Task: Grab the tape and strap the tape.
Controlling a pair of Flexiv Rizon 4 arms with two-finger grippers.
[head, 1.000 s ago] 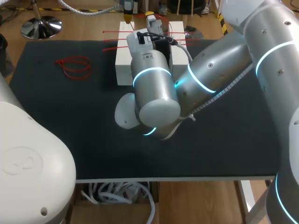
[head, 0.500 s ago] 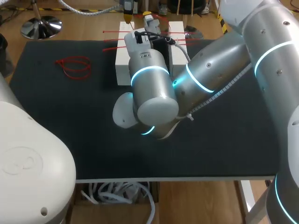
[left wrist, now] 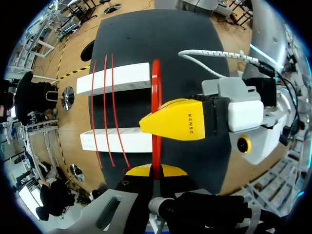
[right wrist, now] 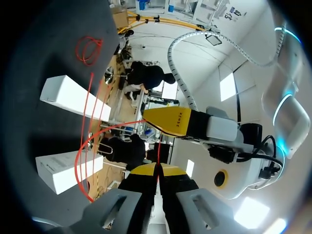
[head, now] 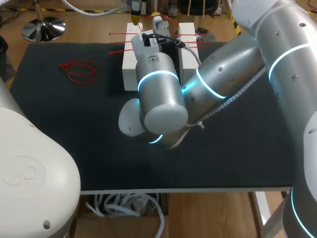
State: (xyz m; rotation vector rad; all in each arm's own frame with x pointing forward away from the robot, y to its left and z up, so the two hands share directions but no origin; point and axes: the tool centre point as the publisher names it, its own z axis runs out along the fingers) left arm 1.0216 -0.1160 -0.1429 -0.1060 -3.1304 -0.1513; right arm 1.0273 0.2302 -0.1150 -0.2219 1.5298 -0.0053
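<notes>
Red strap [left wrist: 155, 97] is held up in a loop above both white boxes [left wrist: 119, 78]. Its near end is pinched in the left end effector [left wrist: 155, 170], tips closed on it. The right end effector [right wrist: 157, 170] is likewise closed on the red strap, just above the boxes. Thinner straps [left wrist: 104, 107] cross the boxes alongside. A loose red bundle [head: 79, 72] sits on the tabletop [head: 74, 129], left of the boxes.
</notes>
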